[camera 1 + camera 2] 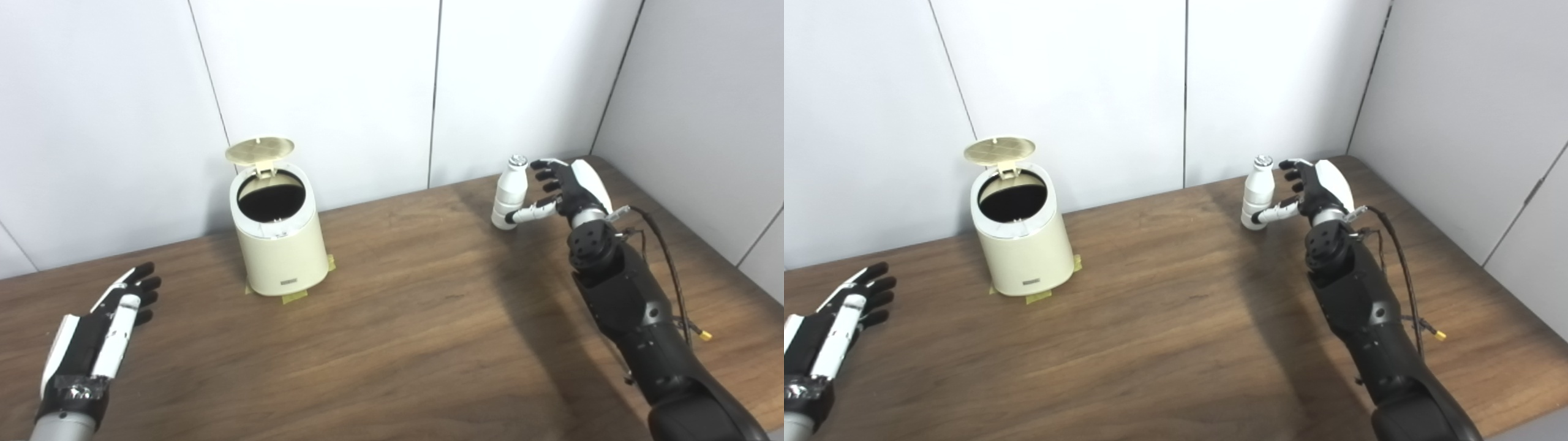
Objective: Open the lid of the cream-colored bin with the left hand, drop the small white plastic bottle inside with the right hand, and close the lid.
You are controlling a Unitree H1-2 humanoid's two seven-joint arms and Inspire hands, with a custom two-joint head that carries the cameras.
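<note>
Already your right hand (566, 187) cupped the bottle (509, 192), fingers spread, not clamped; your left hand (110, 324) lay open, empty. Bin (282, 245) lid (260, 150) up. You risked toppling it by nudging.

Bin (280, 239) stands well left of the right hand (566, 187), lid (260, 150) tipped up at the back, mouth open from above. Bare table (416, 306) betw. them, nothing in the way. Bottle (509, 193) sits just left of that hand. Wall close behind both. Left hand (116, 318) is near-left of bin, apart.
</note>
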